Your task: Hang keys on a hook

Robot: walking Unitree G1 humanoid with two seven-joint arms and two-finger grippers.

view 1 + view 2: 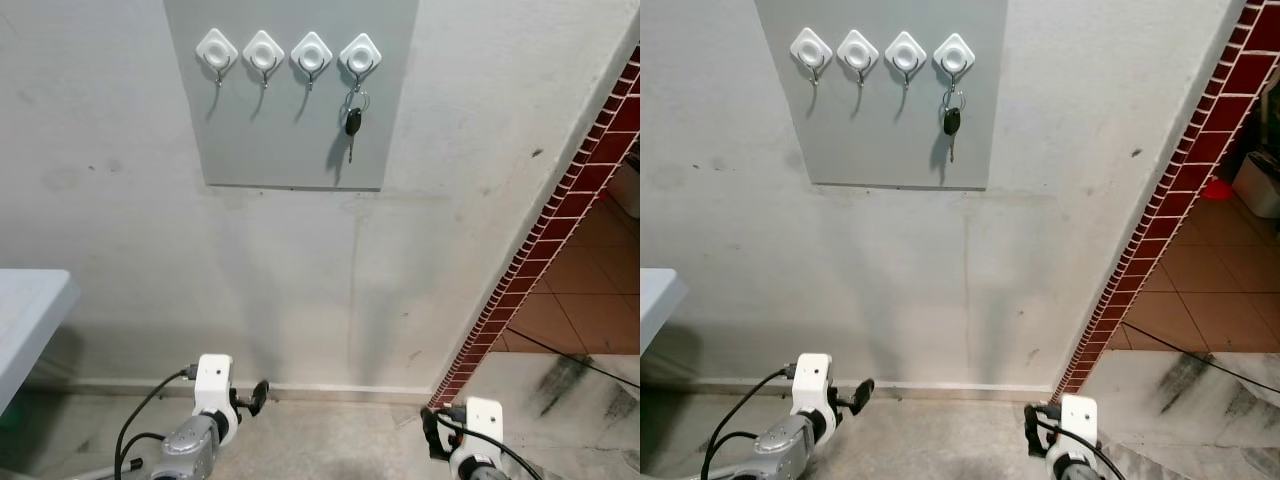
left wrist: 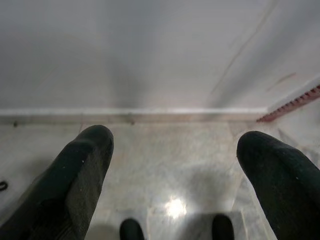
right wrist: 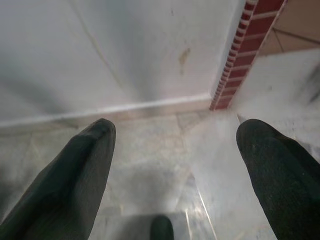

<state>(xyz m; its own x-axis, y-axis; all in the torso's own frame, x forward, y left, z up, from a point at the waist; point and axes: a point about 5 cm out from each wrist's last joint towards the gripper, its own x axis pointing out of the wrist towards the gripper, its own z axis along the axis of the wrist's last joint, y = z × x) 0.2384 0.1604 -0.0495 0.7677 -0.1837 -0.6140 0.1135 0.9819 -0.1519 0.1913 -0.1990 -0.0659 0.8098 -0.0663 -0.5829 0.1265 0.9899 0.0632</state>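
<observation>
Already the keys (image 1: pixel 353 120) hang from the hook (image 1: pixel 360 55) at the right end of the grey board (image 1: pixel 290 130). Far below that board, near the floor, the left hand (image 2: pixel 172 165) and right hand (image 3: pixel 175 165) hold spread, empty fingers. Judged done; simply keep both hands low and clear of the board.

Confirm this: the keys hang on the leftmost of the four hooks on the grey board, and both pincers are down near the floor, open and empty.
Wrong on the hook. The left eye view shows the keys on the rightmost hook of the grey board. The rest holds: left pincer and right pincer are down near the floor, open and empty.
</observation>
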